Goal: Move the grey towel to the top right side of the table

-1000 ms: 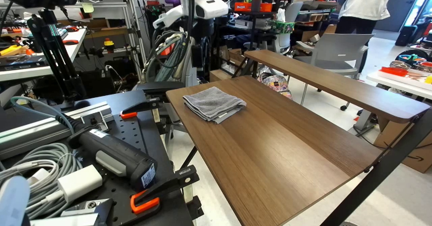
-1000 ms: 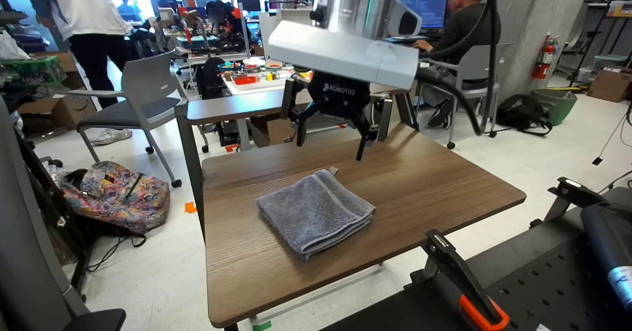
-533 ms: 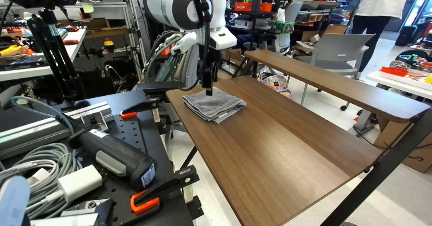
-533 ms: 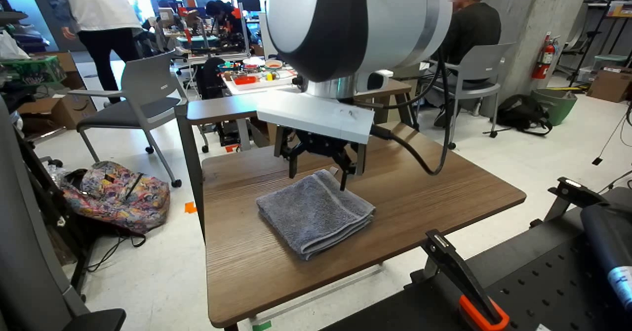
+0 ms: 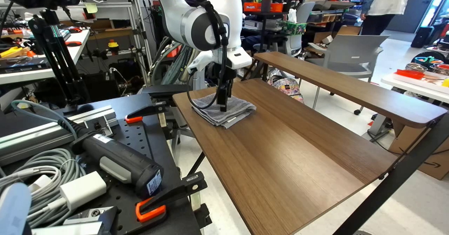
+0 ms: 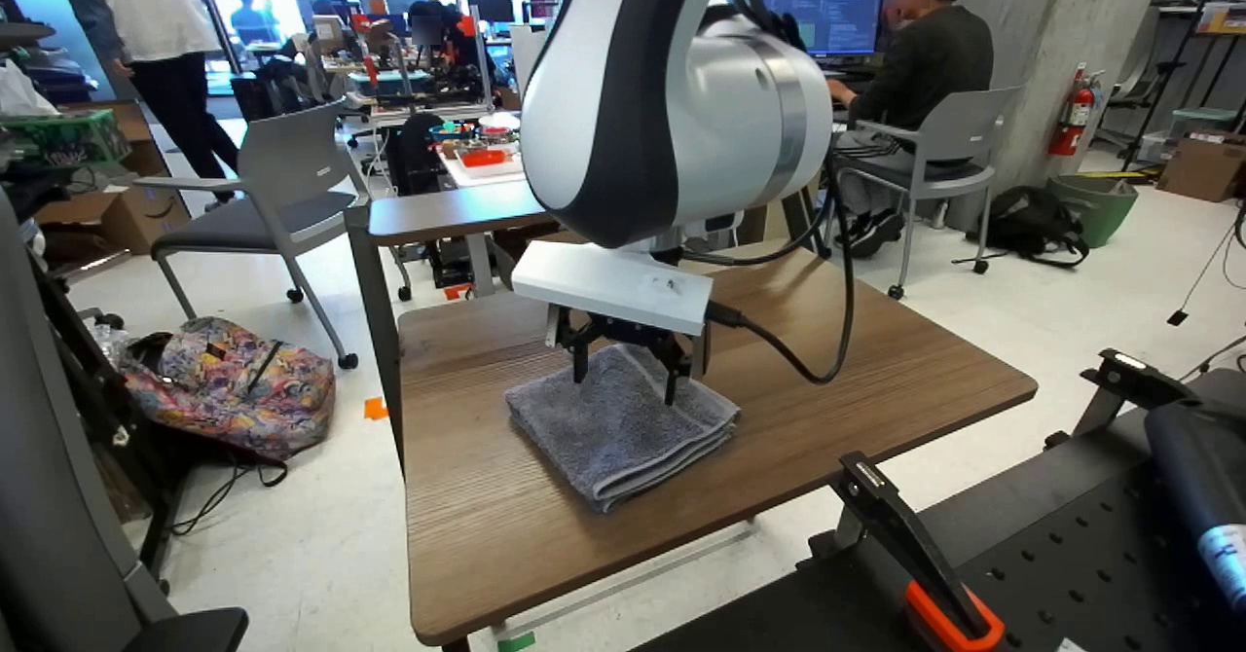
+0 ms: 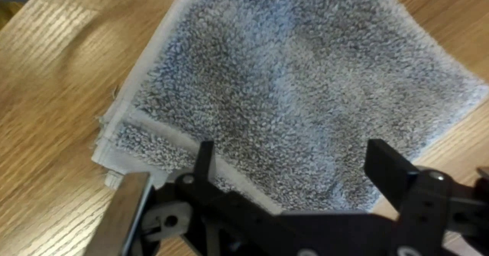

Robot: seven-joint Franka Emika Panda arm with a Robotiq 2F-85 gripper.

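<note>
The folded grey towel (image 5: 242,106) lies flat near one end of the brown wood-grain table (image 5: 298,165). In an exterior view the towel (image 6: 613,448) rests on the left part of the table (image 6: 857,360). My gripper (image 6: 625,391) points down over the towel with its two fingers spread apart. In the wrist view the gripper (image 7: 290,142) is open and empty, with the towel (image 7: 286,76) spread below and between the fingertips. In an exterior view the gripper (image 5: 223,109) hides part of the towel. I cannot tell whether the fingertips touch the cloth.
A raised wooden shelf (image 5: 350,84) runs along the table's long side; it also shows in an exterior view (image 6: 458,209). A black bench with an orange clamp (image 5: 151,210) and a black handheld device (image 5: 119,161) stands beside the table. A grey chair (image 6: 282,185) stands beyond it.
My arm has come down from high above the table until the gripper is low over the towel. The fingers stay open. The towel has not moved. A person in white behind has shifted.
</note>
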